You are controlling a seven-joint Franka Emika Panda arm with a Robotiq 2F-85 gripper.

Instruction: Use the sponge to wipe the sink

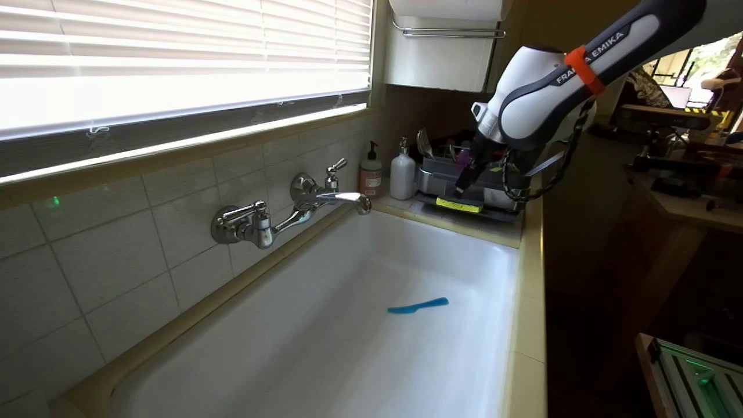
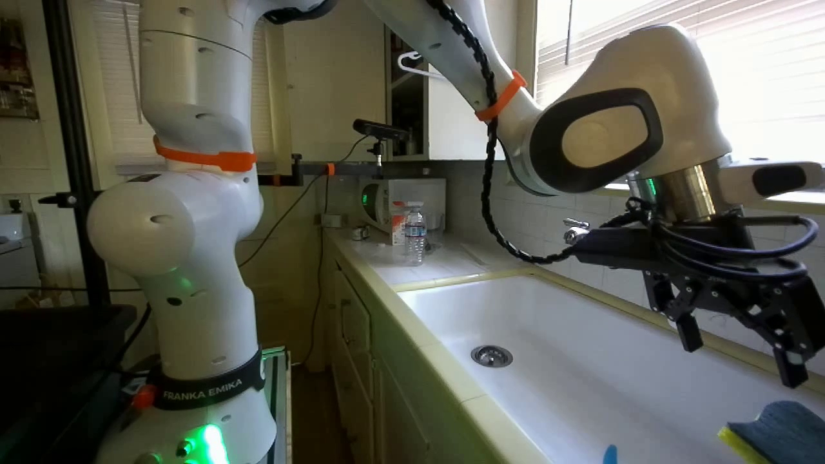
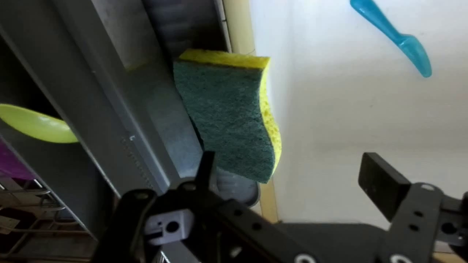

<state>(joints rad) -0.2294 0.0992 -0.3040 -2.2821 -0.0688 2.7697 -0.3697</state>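
One yellow rectangular foam sponge (image 3: pixel 228 117), dark-green scouring face up, at grey dish rack (image 1: pixel 434 181) by long white rectangular sink (image 1: pixel 325 331); presumably parked to drain. Black two-finger claw (image 3: pixel 294 177) spread, empty, likely for straddling sponge.

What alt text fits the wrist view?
Yellow sponge, green scouring side up, beside a gray dish rack at the edge of a white sink. The open gripper holds nothing; a blue knife lies in the sink.
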